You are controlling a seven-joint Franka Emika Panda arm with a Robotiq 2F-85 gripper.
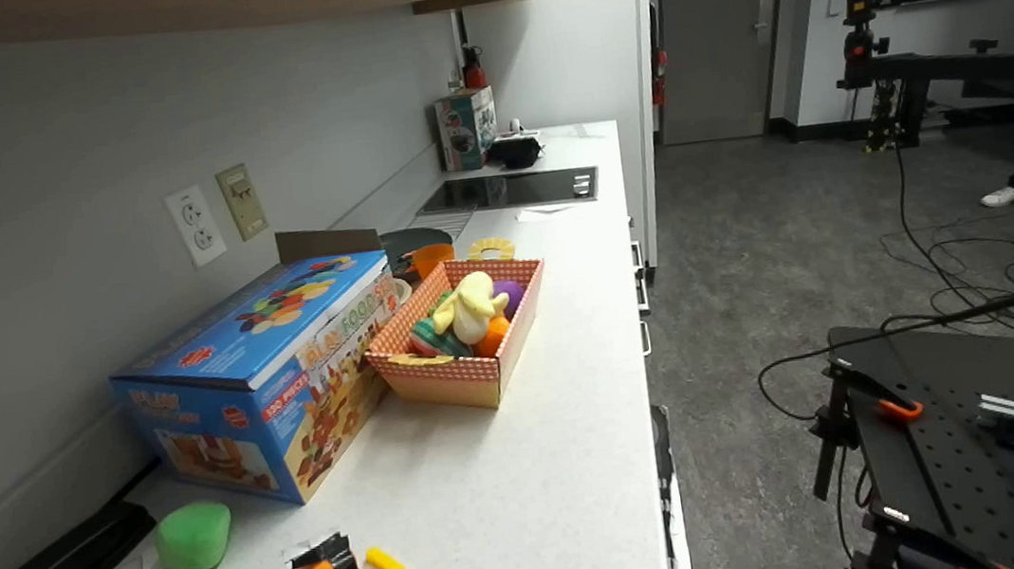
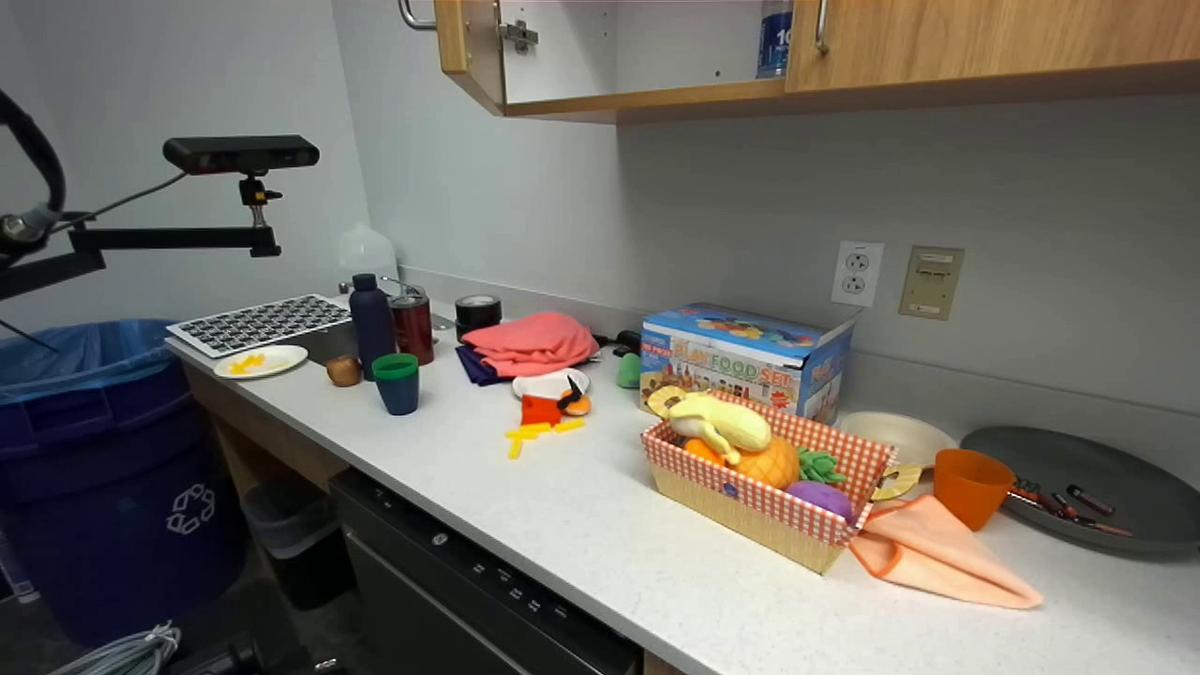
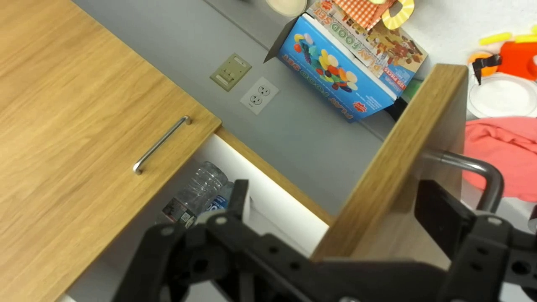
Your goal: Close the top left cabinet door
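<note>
Cabinet door (image 3: pixel 396 184) is open abv wht ctr (image 1: pixel 576 467), gray flr (image 1: pixel 724 260) alongside.

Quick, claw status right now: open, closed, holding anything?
Claw: open, jaws spread wide, the open cabinet door showing between them in the wrist view; whether they touch it, can't tell.

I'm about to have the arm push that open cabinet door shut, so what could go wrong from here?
The fingers stand apart, seemingly either side of the open door; the one towards the cabinet might get pinched as it swings shut.
The other looks close to the door's bent handle in the wrist view and could snag on it.
Inside the cabinet, bottles show; a finger reaching in might knock one.
</note>
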